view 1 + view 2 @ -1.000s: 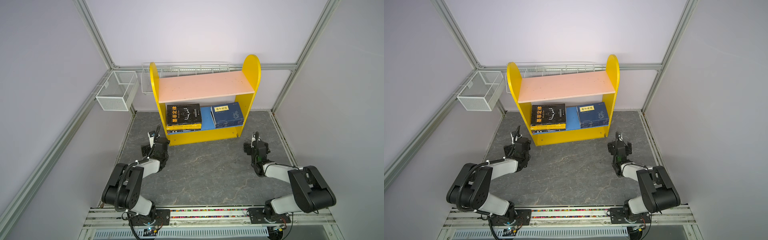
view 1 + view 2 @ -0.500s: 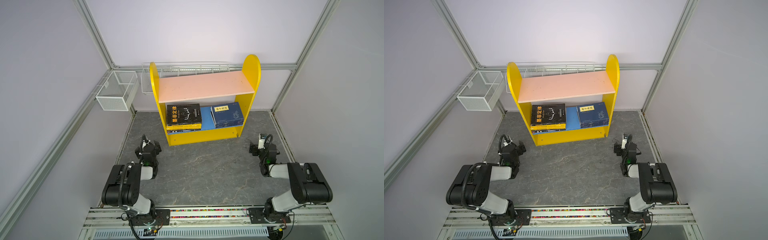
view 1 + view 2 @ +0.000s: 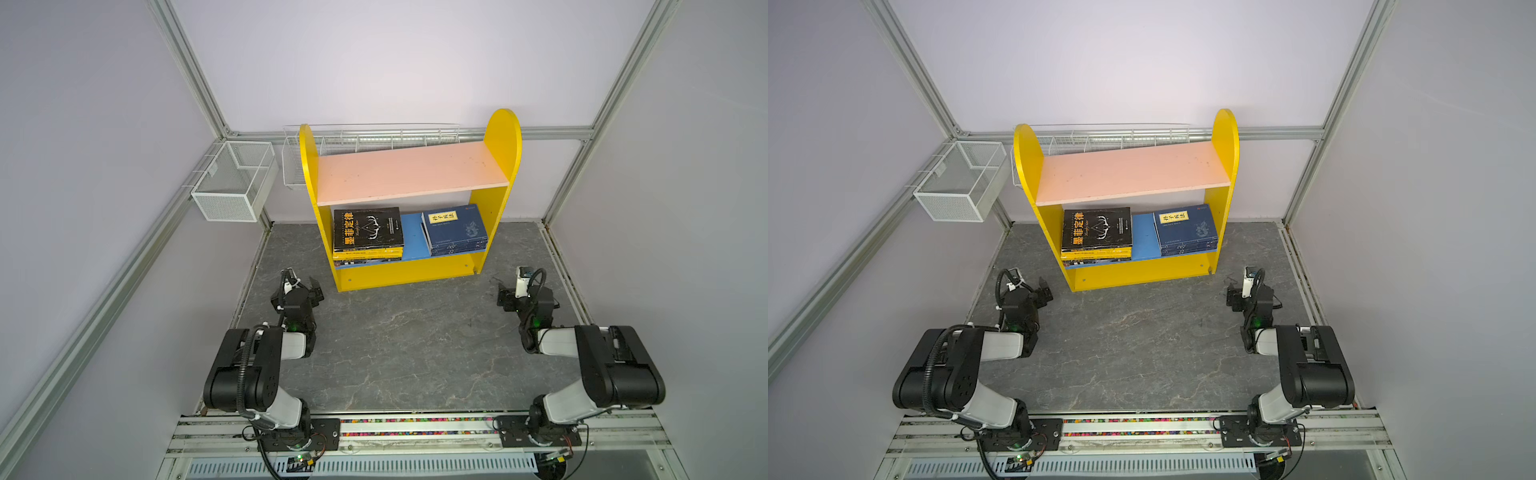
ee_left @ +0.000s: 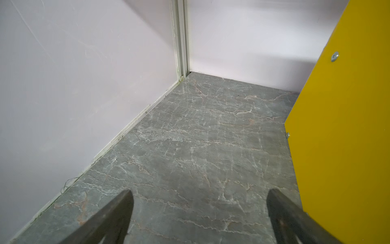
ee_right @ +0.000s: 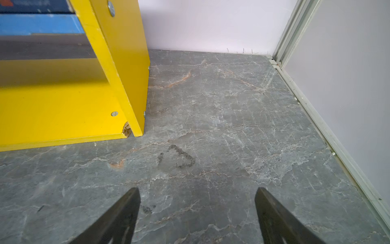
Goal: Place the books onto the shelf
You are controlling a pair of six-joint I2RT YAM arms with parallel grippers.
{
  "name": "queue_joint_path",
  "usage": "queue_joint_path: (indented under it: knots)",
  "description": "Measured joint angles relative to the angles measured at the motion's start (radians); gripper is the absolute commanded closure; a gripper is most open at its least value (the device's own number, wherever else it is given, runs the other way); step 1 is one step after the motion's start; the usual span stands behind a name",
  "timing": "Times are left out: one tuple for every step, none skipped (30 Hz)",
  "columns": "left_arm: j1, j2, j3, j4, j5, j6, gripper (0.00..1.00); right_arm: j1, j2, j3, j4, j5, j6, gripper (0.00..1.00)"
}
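Note:
The shelf stands at the back of the floor, its pink upper board bare. The books lie flat in two stacks on its blue lower board: a black-covered stack on the left and a navy stack on the right. My left gripper hangs low off the shelf's front left corner, open and empty, the yellow side panel beside it. My right gripper is open and empty off the front right corner.
A white mesh basket hangs on the left wall and a long wire basket runs behind the shelf. Lilac walls with aluminium posts close in on three sides. The grey marble floor lies between the two folded arms.
Both grippers have turned a little and shifted slightly outward. Both grippers stay open with nothing in them.

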Motion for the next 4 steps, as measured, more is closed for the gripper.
queue_joint_path:
  knots:
    - [0.0, 0.0, 0.0, 0.003, 0.0, 0.0, 0.01, -0.001, 0.0, 0.0, 0.0, -0.005, 0.001, 0.12]
    - [0.0, 0.0, 0.0, 0.005, 0.0, 0.0, 0.01, -0.003, 0.0, 0.0, 0.0, -0.006, 0.002, 0.12]
    - [0.0, 0.0, 0.0, 0.007, 0.0, 0.0, 0.01, -0.005, 0.0, 0.0, 0.0, -0.009, 0.003, 0.12]
    - [0.0, 0.0, 0.0, 0.009, 0.0, 0.0, 0.01, -0.005, 0.0, 0.0, 0.0, -0.01, 0.003, 0.12]
